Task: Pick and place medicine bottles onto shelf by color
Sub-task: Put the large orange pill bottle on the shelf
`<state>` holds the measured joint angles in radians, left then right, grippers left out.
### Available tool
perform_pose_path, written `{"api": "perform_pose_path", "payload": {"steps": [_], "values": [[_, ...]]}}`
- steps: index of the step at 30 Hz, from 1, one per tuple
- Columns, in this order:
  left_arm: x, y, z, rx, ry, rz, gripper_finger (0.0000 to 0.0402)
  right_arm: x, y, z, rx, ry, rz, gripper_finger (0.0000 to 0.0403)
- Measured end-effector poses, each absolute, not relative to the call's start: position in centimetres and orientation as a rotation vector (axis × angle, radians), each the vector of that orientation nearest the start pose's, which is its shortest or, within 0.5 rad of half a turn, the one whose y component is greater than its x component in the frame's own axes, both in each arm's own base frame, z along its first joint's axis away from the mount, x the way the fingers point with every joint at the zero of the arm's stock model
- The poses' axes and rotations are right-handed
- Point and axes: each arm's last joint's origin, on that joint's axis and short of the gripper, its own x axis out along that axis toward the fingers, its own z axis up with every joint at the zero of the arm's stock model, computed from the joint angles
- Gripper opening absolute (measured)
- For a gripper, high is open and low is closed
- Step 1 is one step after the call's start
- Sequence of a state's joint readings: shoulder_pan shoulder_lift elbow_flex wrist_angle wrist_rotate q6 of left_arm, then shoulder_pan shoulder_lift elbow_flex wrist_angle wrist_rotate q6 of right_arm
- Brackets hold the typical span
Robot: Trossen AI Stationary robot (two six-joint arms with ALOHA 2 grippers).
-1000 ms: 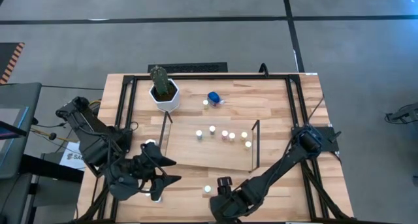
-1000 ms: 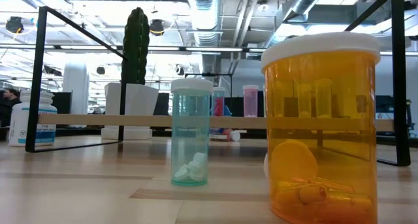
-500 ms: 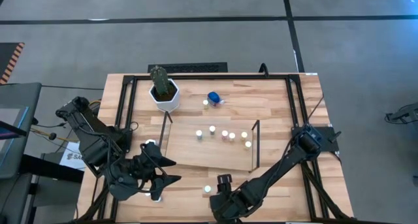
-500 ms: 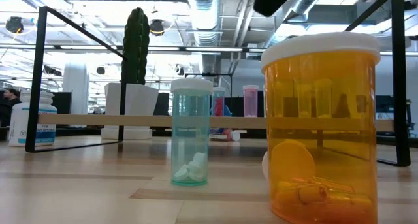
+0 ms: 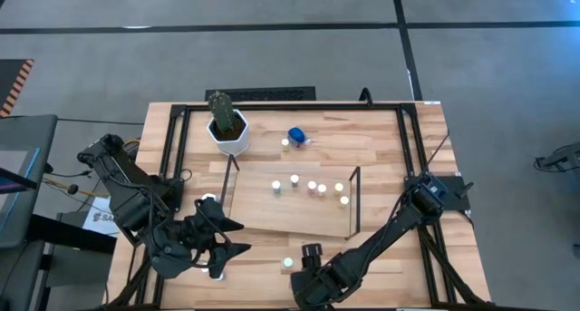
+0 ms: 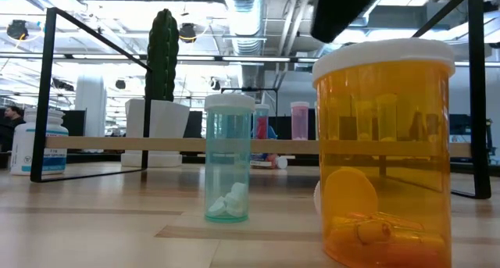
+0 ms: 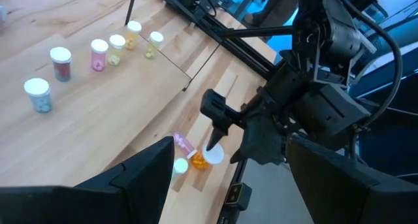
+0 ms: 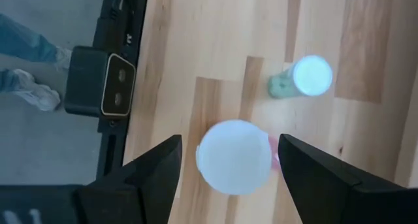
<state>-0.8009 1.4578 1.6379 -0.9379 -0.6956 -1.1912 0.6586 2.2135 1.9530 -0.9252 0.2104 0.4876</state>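
The orange bottle (image 6: 383, 151) in front of the shelf (image 5: 288, 213) is being approached for picking: the right gripper (image 8: 227, 160) is held straight above its white cap, fingers spread and empty, so a descent and closing are judged to be needed next. The left gripper (image 5: 220, 249) is parked left of the shelf, fingers apart, nothing grasped.

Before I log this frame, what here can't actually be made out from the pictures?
- High view: colours of the small bottles on the shelf are too small to tell apart.
- Low view: the right gripper is cut off by the top edge above the orange bottle.
- Right wrist view: the white cap hides that bottle's body, so its height below the open fingers cannot be judged.
- Left gripper: open, holding nothing.
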Motion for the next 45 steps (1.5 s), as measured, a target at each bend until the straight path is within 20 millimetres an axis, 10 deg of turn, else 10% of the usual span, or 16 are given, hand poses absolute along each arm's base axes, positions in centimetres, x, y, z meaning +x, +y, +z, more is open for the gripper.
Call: {"api": "perform_pose_path", "payload": {"steps": [45], "values": [[21.1,-19.1,40.5,-0.627,0.532,0.240,0.0281,37.0,28.0,20.6,0.025,1.151,0.054,0.0276]]}}
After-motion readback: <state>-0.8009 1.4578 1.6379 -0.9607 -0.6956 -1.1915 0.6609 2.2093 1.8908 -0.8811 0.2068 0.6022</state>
